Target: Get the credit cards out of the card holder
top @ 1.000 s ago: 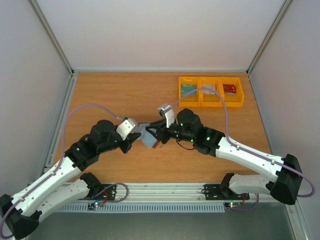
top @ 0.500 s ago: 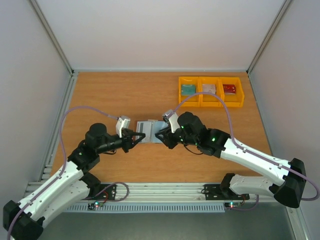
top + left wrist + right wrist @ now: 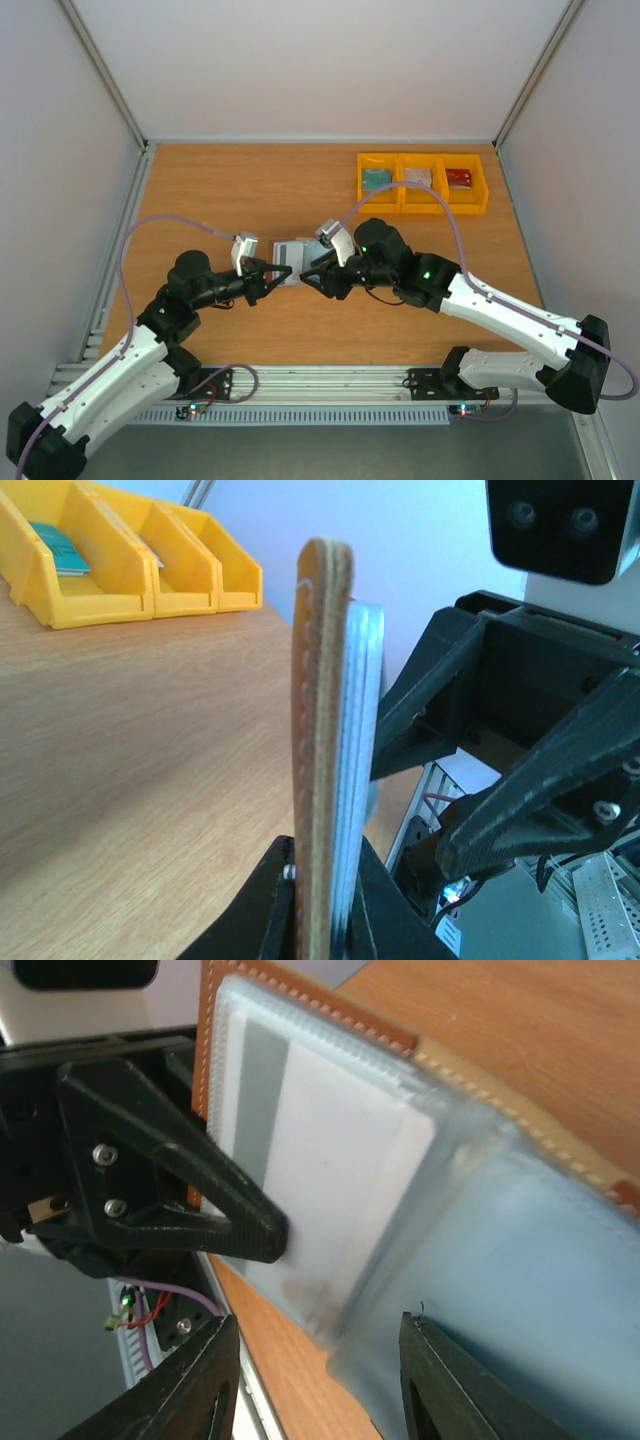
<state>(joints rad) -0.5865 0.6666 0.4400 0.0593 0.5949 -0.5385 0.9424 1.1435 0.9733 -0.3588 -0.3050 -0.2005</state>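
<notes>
The brown card holder (image 3: 294,250) is spread open between my two grippers, well above the table. My left gripper (image 3: 277,272) is shut on its left flap. The left wrist view shows that flap edge-on (image 3: 322,730), brown leather with blue-grey lining, clamped between the jaws. In the right wrist view the open holder (image 3: 520,1260) shows its blue-grey lining, and a whitish-grey credit card (image 3: 320,1170) with a grey stripe sits in the pocket. My right gripper (image 3: 320,1385) is open, with its fingers either side of the holder's lower edge. It also shows in the top view (image 3: 312,274).
Three joined yellow bins (image 3: 421,197) stand at the back right and hold a teal card (image 3: 377,178), a whitish card (image 3: 418,177) and a red card (image 3: 459,177). The bins also show in the left wrist view (image 3: 120,580). Grey walls enclose the table.
A second ago both grippers held the holder raised and tilted. It is still held at about the same height and is now spread open. My left gripper has turned nearly in place and my right gripper has shifted slightly toward the front.
</notes>
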